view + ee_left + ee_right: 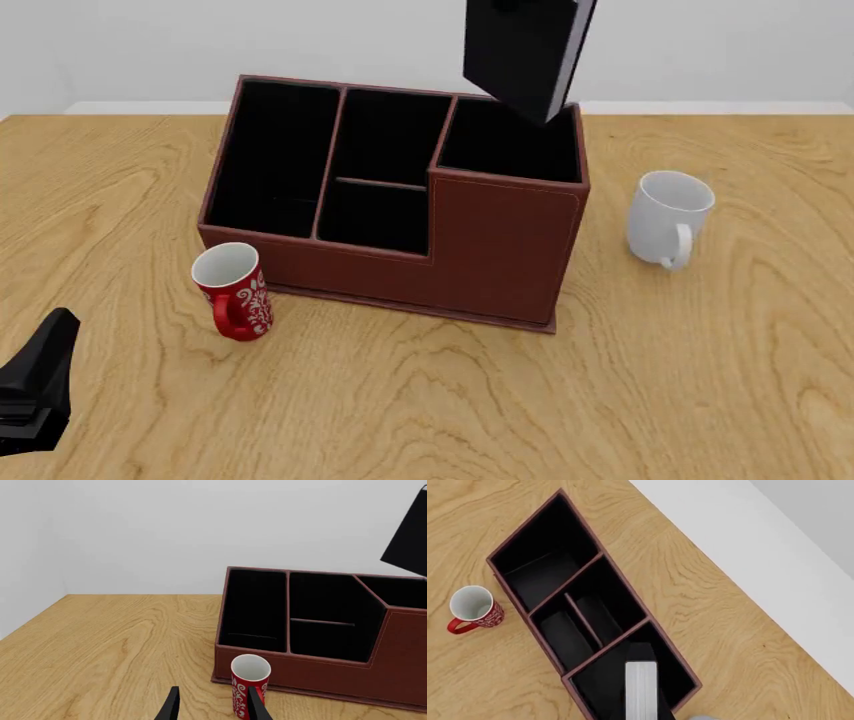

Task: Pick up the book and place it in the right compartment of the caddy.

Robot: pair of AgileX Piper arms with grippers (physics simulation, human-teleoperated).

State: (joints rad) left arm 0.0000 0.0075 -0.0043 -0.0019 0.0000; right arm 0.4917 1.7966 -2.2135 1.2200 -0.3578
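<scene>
Right gripper (642,715), seemingly pinching the book (525,52), hangs over the right compartment (514,140); left fingers (172,707) spread.

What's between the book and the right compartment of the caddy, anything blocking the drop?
Nothing visible. The book hangs tilted above the right compartment of the caddy, which looks empty. The red mug and white mug stand outside on the table.
</scene>
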